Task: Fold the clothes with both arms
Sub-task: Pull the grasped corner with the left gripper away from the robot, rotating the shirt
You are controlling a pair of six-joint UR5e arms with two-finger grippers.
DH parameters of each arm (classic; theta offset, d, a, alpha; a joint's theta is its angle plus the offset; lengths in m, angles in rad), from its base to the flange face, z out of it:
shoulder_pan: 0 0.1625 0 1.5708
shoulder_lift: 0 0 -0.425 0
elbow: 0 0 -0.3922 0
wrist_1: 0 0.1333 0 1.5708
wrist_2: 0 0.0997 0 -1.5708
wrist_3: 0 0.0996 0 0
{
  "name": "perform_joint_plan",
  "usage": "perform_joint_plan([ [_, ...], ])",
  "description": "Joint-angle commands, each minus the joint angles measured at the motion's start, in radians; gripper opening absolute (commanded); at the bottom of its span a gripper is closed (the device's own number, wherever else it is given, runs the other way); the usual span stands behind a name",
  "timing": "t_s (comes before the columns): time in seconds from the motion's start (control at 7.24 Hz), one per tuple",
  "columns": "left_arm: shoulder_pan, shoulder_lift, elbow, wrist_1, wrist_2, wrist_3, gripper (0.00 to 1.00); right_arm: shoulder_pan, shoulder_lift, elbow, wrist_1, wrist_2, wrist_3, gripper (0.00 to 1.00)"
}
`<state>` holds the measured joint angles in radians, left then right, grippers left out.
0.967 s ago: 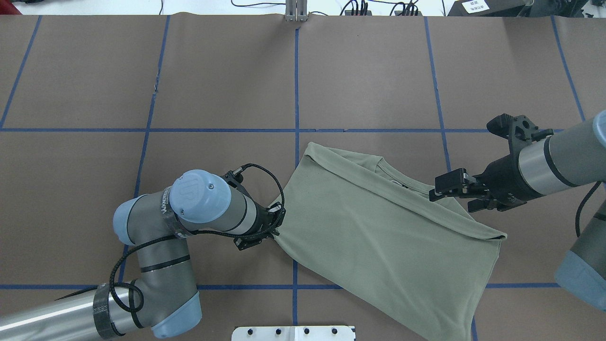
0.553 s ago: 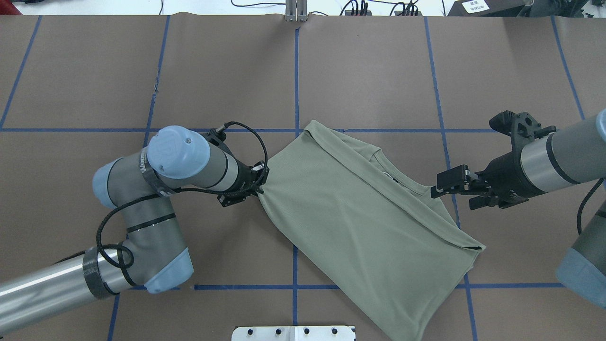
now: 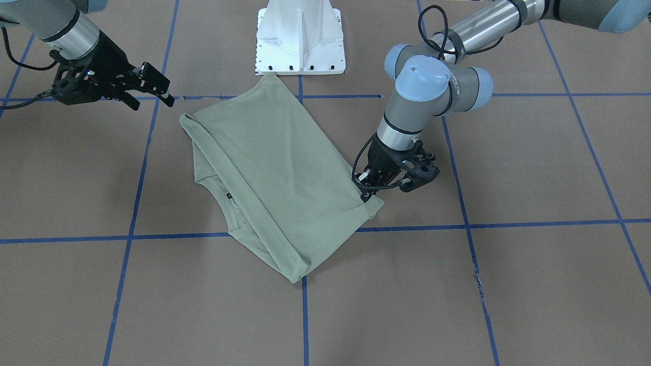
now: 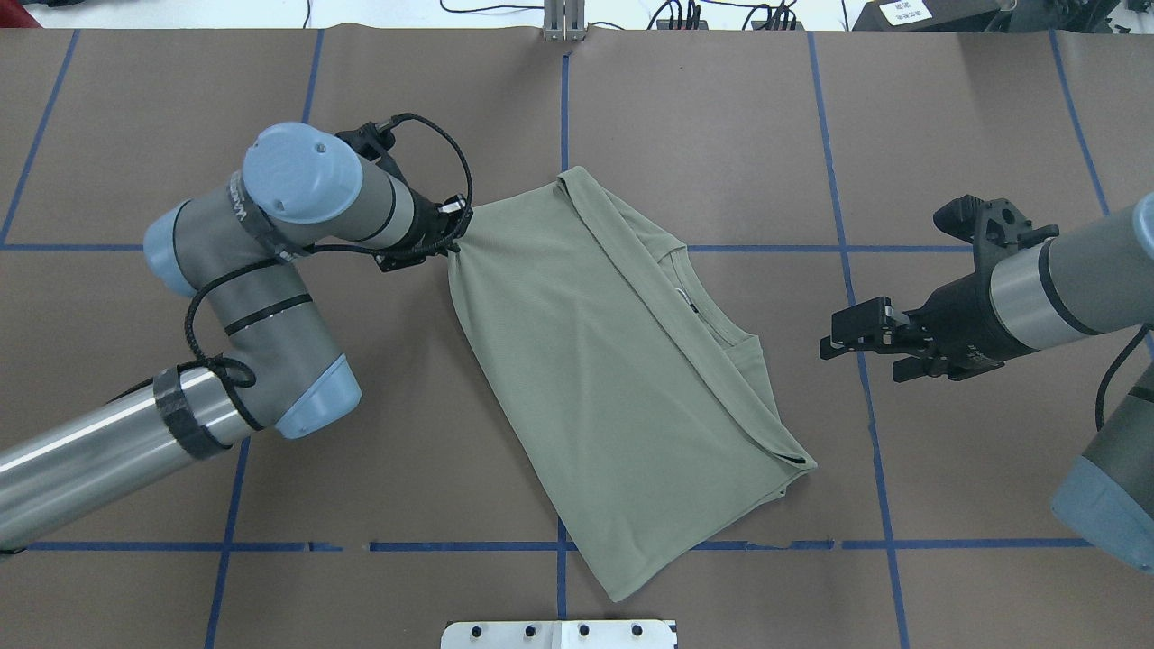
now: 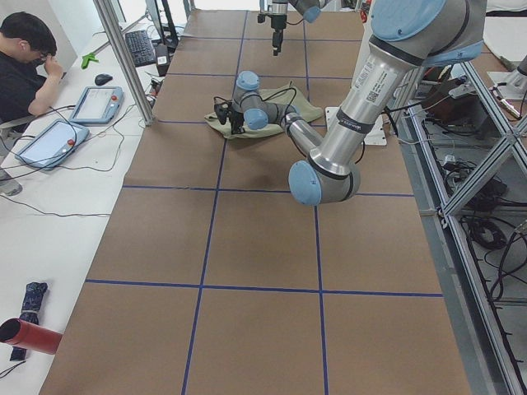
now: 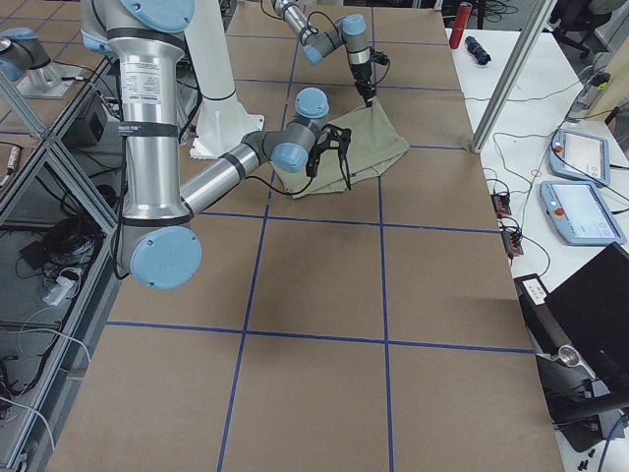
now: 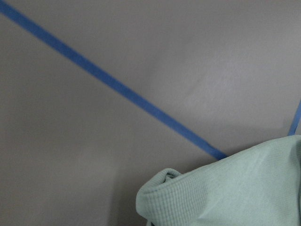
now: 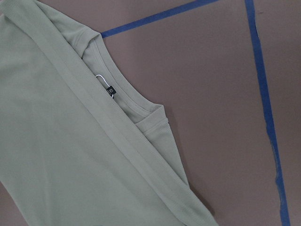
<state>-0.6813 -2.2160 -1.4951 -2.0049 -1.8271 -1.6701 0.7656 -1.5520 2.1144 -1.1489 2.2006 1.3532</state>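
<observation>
Left claw pinches a corner of the folded shirt on the tabletop; right claw wide, apart from it.

The grey-and-silver tubular left arm folds sharply at the elbow. Its black two-finger left gripper, at ten o'clock, pinches the sage-green knit shirt by a corner. The right arm reaches in from three o'clock, its right gripper hovering with jaws apart and pointing toward nine.
</observation>
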Motion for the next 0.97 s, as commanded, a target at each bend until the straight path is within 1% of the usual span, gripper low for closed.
perform_joint_plan([
  [0.0,-0.056,-0.165,0.263,-0.099,0.040,0.097,0.00,0.009,0.006,-0.010,0.000,0.001,0.000,1.00],
  [0.14,-0.072,-0.191,0.382,-0.250,0.064,0.136,0.00,0.009,0.007,-0.011,0.000,0.001,0.000,1.00],
  [0.28,-0.081,-0.201,0.453,-0.308,0.110,0.173,0.00,0.009,0.007,-0.010,0.000,0.001,0.000,1.00],
  [0.41,-0.086,-0.229,0.498,-0.348,0.124,0.200,0.00,0.008,0.009,-0.010,0.000,0.001,0.000,1.00],
  [0.55,-0.083,-0.301,0.610,-0.433,0.182,0.199,0.00,0.008,0.010,-0.008,0.000,0.001,0.000,1.00],
  [0.69,-0.083,-0.376,0.716,-0.487,0.186,0.201,0.00,0.008,0.010,-0.008,0.000,0.001,0.000,1.00],
  [0.83,-0.083,-0.378,0.723,-0.512,0.189,0.201,0.00,0.008,0.010,-0.010,0.000,0.001,0.000,1.00],
])
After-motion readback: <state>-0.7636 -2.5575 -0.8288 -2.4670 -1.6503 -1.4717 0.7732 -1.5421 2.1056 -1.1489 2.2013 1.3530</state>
